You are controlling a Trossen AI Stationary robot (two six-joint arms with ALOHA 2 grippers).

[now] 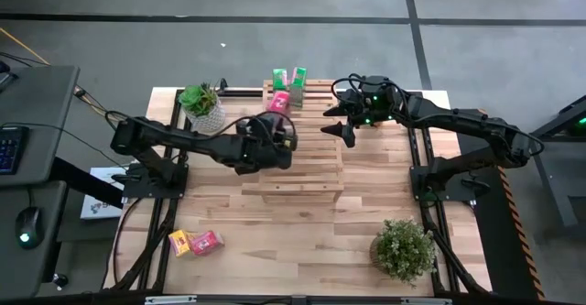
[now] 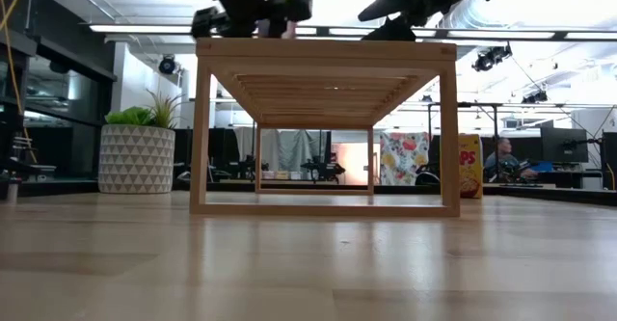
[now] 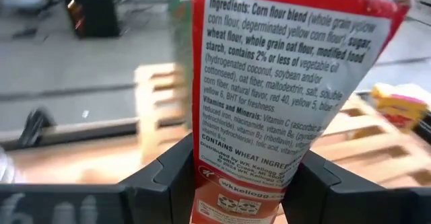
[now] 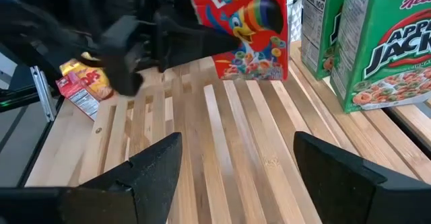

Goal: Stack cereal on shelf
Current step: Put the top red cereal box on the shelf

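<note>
The shelf is a slatted wooden rack in the middle of the table. My left gripper is shut on a red cereal box over the rack's far left part. Two green cereal boxes stand on their bottom ends at the rack's far edge. A yellow box and a pink box lie on the table near its near left corner. My right gripper hangs open over the rack's far right part, holding nothing. My left gripper pinches the red box's two broad faces between its fingers, on the box's lower half, with the narrow ingredients side facing the wrist. The fingers come nearly level from the table's near left. The box stands upright; whether its bottom touches the slats I cannot tell.
A potted plant in a white pot stands by the rack's far left corner, close to my left arm. A second plant stands at the near right. Bare slats lie between my two grippers.
</note>
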